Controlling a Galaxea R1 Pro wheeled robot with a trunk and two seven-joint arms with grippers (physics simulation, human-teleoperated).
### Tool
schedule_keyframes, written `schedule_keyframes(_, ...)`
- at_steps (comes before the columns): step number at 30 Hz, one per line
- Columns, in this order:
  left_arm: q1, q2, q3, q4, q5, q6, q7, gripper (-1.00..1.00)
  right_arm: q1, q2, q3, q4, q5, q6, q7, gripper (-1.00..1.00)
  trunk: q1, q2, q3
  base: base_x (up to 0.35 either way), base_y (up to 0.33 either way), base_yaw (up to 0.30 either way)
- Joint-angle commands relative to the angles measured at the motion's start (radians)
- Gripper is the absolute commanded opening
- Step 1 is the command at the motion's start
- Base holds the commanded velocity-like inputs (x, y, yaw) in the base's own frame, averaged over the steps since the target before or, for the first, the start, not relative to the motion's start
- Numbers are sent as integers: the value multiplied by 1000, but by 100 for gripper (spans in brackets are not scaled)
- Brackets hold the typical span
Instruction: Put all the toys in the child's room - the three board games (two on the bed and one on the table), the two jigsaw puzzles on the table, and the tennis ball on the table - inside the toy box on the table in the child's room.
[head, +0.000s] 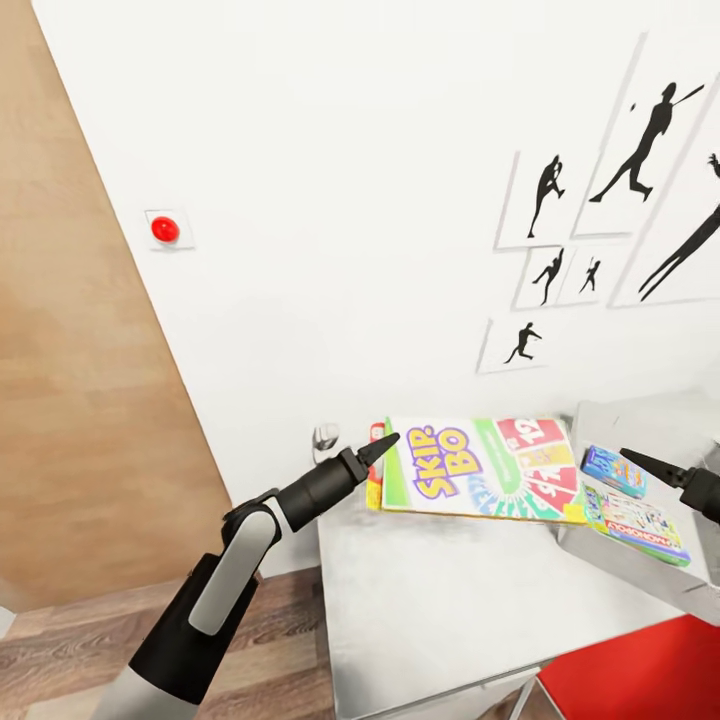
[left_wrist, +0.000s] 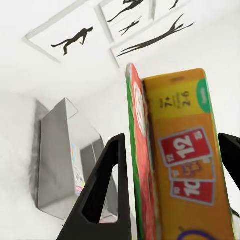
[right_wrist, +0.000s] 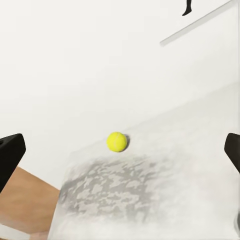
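Note:
A yellow-green-red Skip-Bo board game (head: 480, 468) is held up above the table (head: 430, 590). My left gripper (head: 388, 444) is at its left end, fingers (left_wrist: 107, 190) shut on either side of the box (left_wrist: 185, 160). A thin red-and-yellow strip (head: 375, 482), perhaps a jigsaw puzzle, shows under that end. At the right stands the toy box (head: 610, 560), holding the Monopoly board game (head: 640, 525) and the blue one (head: 613, 468). My right gripper (head: 640, 462) hovers open over it. The tennis ball (right_wrist: 116, 141) rests on grey tabletop between the right fingers (right_wrist: 10, 155), well ahead of them.
A red chair (head: 640, 670) sits at the table's front right. The white wall behind carries black silhouette prints (head: 630, 150) and a red button (head: 165, 229). A small grey camera sits on my left gripper. Wood floor (head: 60, 650) lies to the left.

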Motion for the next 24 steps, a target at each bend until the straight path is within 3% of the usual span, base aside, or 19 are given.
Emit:
schedule_keyframes(1, 19, 0, 4, -1, 6, -45, 1, -100, -2, 5, 3, 0, -1, 8, 1, 100, 1, -2, 0, 0, 0, -83)
schedule_keyframes(6, 75, 5, 4, -3, -2, -247, 12, -100, -2, 12, 14, 0, -1, 11, -3, 100, 1, -2, 7, 0, 0, -83)
schedule_keyframes(7, 110, 7, 0, -6, -4, -365, 16, -100, -3, 15, 18, 0, 0, 11, -4, 100, 1, -2, 9, 0, 0, -76)
schedule_keyframes(11, 147, 7, -2, -8, -6, -487, 13, -100, -3, 25, 19, 0, -1, 11, -5, 100, 1, -2, 14, 0, 0, -49)
schedule_keyframes(14, 168, 2, -4, -9, -8, -561, 11, -100, -3, 46, 19, 0, -3, 12, -6, 100, 1, -2, 16, 0, 0, -22)
schedule_keyframes(19, 185, -17, -7, 3, -27, -640, 11, -100, -3, 103, 21, 1, -8, 28, -6, 100, 1, -2, 17, 0, 0, -9)
schedule_keyframes(24, 190, -50, -13, 38, -45, -672, 10, -100, -12, 186, 21, 7, -11, 160, -13, 100, 1, -2, 18, 0, 0, -3)
